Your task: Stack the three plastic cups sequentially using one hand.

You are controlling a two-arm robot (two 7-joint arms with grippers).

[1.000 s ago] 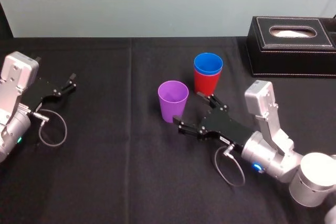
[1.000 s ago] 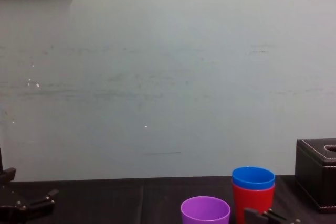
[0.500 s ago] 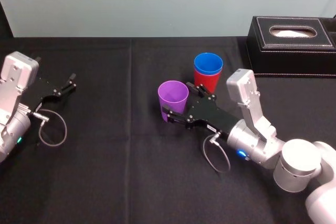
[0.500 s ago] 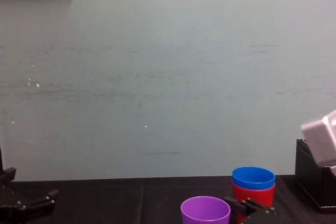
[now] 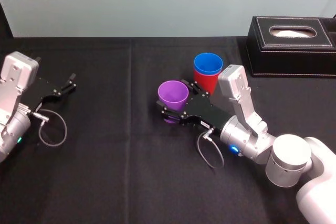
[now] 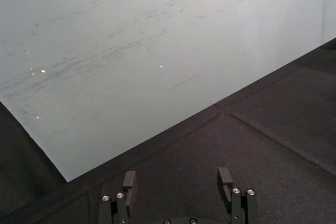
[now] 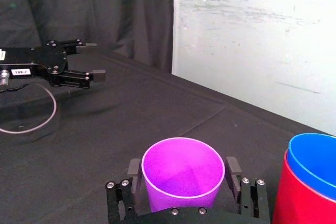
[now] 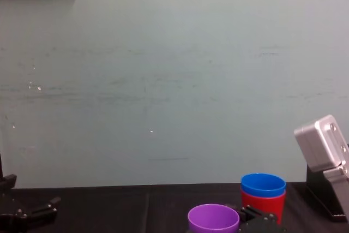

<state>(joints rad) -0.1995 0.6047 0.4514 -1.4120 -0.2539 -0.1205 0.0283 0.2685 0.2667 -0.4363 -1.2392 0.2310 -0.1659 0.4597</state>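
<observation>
Head view: at the far left the left gripper [image 5: 71, 81] lies low over the black surface [image 5: 105, 161], well apart from the cups. The left wrist view shows its fingers [image 6: 129, 181] released and spread, with nothing between them. Near the middle of the surface the purple cup [image 5: 173, 95] stands upright, mouth up. The right gripper [image 5: 174, 98] reaches in from the right and straddles it. In the right wrist view its fingers [image 7: 231, 165] are spread wide, one just beside each wall of the purple cup [image 7: 182, 174] and not clenched on it. Just to the right and a little farther back, the blue cup [image 5: 208, 63] sits nested inside the red cup [image 5: 206, 82], its rim raised above the red one. The pair stands near the purple cup but apart from it, and the chest view shows the blue cup [image 8: 263, 184] stacked in the red cup [image 8: 264, 203] from the side. At the far right back corner sits a black box [image 5: 291, 45].
</observation>
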